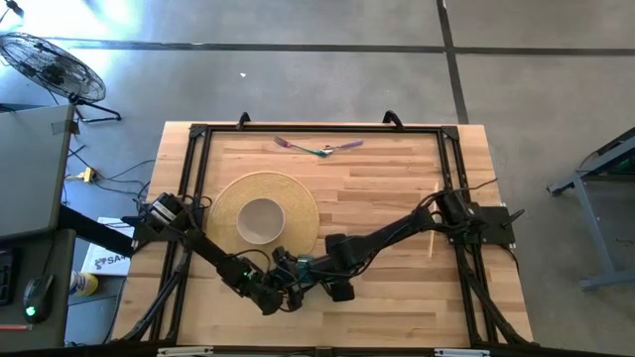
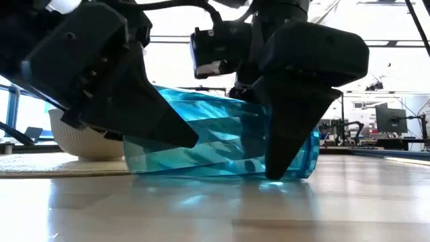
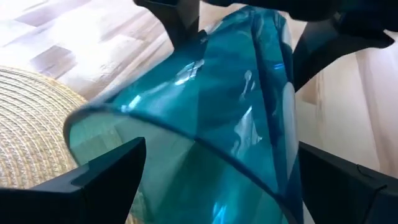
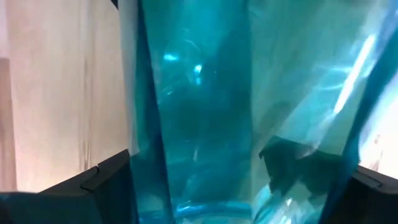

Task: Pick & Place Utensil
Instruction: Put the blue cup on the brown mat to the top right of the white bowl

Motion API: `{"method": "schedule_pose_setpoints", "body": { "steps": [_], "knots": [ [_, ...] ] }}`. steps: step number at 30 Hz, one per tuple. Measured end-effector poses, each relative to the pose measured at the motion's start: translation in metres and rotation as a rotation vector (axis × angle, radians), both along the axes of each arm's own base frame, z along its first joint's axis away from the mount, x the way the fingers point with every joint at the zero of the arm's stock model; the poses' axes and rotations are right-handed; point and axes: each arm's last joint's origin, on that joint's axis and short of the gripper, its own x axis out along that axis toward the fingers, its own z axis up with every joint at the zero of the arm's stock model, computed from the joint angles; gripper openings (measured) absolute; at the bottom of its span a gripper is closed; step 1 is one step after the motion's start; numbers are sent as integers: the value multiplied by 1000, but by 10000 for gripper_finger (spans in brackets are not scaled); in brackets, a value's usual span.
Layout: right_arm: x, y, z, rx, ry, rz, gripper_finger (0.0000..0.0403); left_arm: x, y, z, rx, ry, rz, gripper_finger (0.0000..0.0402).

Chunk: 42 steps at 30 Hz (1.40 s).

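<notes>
Utensils [image 1: 319,149] lying far side of surface [image 1: 377,198], untouched; blue cup [image 2: 222,138] on side, straddled by left end effector [image 1: 288,297] and right end effector [image 1: 316,288], both spread wide, likely to upright it.

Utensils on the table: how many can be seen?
2. Both lie together at the table's far edge in the high view: a purple-handled utensil and a green-handled utensil, their ends crossing. Others may be hidden under the arms near the blue cup.
</notes>
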Motion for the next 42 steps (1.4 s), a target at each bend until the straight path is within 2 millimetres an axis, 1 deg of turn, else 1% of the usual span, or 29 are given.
{"method": "schedule_pose_setpoints", "body": {
  "steps": [5,12,16,19,21,24,27,29,32,35,38,42],
  "knots": [
    [-1,-1,0,-6,17,-4,352,0,0,0,2,0,1,374],
    [-2,-1,0,-2,20,-24,320,-1,0,0,28,5,0,374],
    [-2,-2,0,1,22,-32,320,-3,0,-2,31,28,9,374],
    [-3,-1,-1,2,31,-50,320,-9,-2,4,46,42,5,374],
    [-5,1,-1,-2,46,-58,320,-17,-6,11,65,41,9,374],
    [-10,5,-1,-4,80,-61,320,-32,-11,26,92,38,19,374],
    [-17,11,2,-13,114,-87,320,-50,-15,36,108,63,22,374],
    [-22,16,7,-16,121,-92,320,-62,-17,43,111,69,30,374],
    [-29,22,22,-49,78,-78,320,-78,-20,48,112,70,36,374],
    [-37,25,40,-103,17,-85,320,-87,-23,52,96,63,29,374],
    [-42,21,57,-173,-46,-121,320,-93,-28,52,96,53,15,374],
    [-42,11,73,-273,-148,-175,319,-95,-31,52,70,41,13,374]
  ]
}}
